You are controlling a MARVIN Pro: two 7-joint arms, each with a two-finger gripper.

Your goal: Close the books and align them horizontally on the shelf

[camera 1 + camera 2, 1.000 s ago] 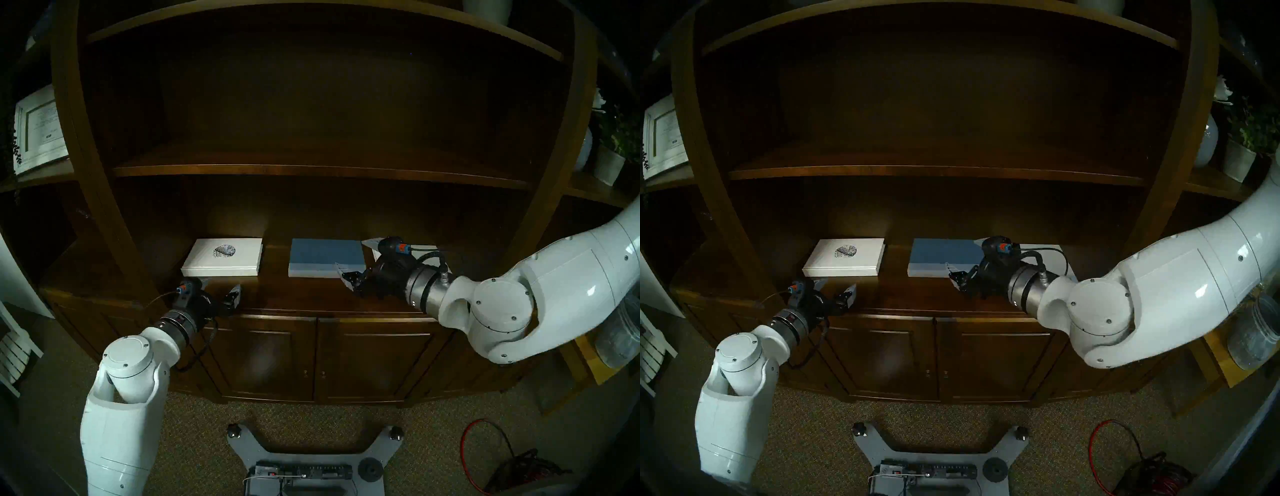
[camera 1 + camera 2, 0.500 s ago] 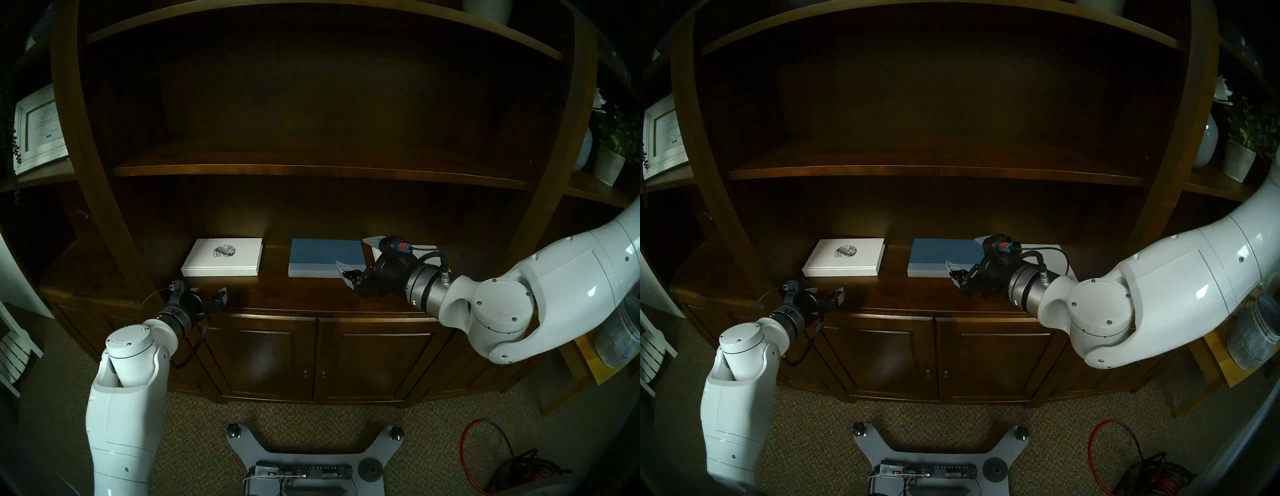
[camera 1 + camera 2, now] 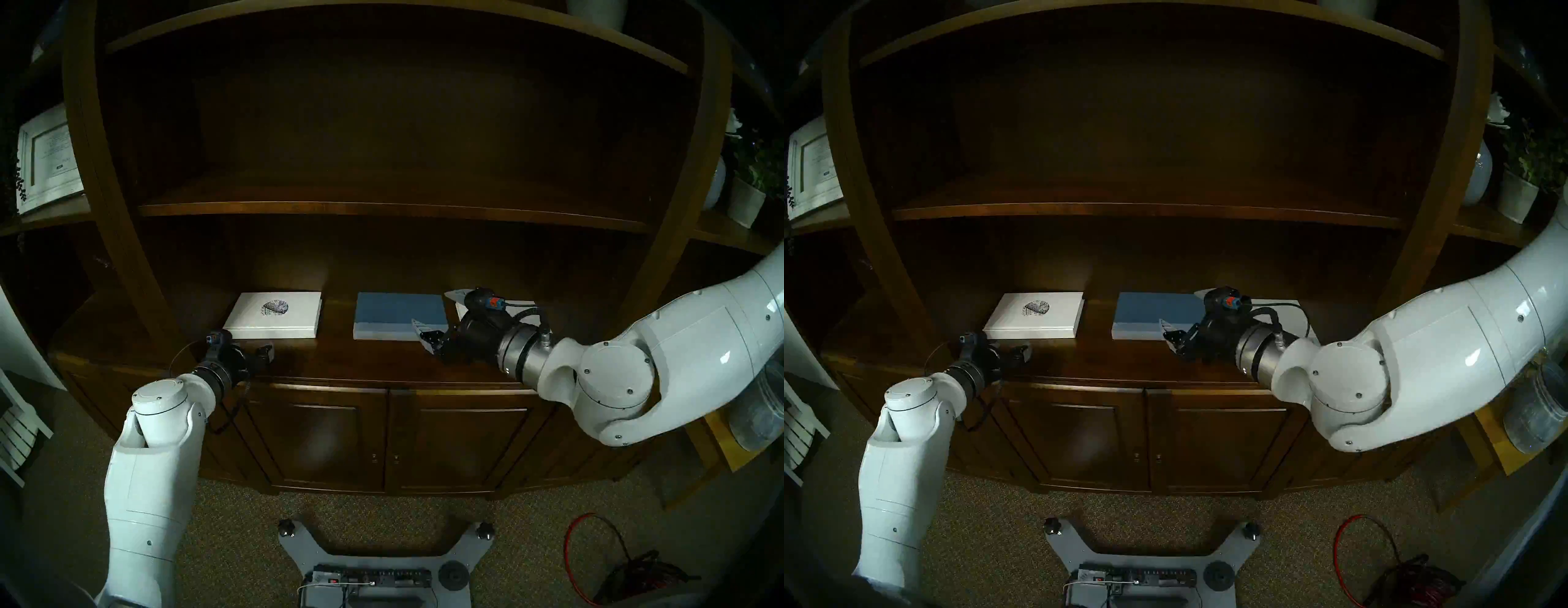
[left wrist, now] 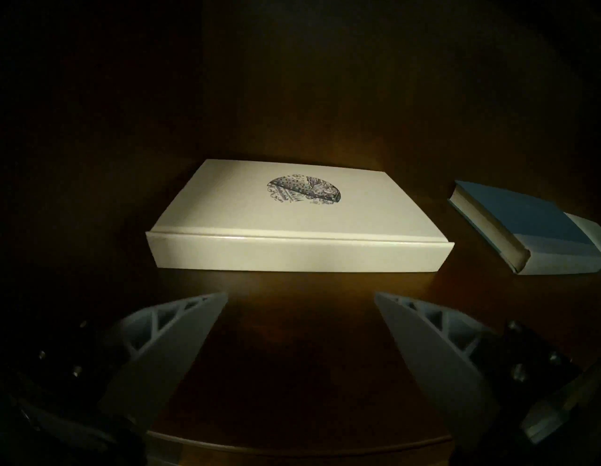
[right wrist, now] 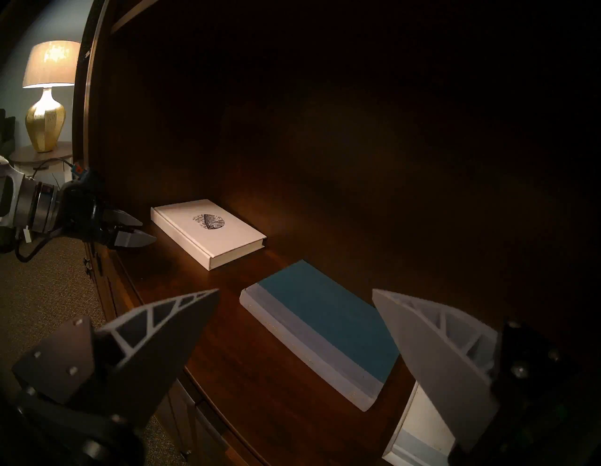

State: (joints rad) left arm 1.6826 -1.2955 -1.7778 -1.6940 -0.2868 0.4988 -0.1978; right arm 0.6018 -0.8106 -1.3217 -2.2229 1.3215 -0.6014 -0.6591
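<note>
On the shelf [image 4: 292, 325], closed emblem book [image 4: 286, 214] lies just beyond the left tool [image 4: 300, 294], fingers apart.

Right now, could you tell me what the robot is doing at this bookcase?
It is tidying books on the shelf. All three lie closed and flat: the white emblem book, the blue book and a third white book, mostly hidden. The left gripper and right gripper are open, holding nothing.

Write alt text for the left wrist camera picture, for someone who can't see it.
A closed white book with a round dark emblem lies flat on a dark wooden shelf, just beyond the open left pincer. A closed blue book lies apart to its right.
</note>
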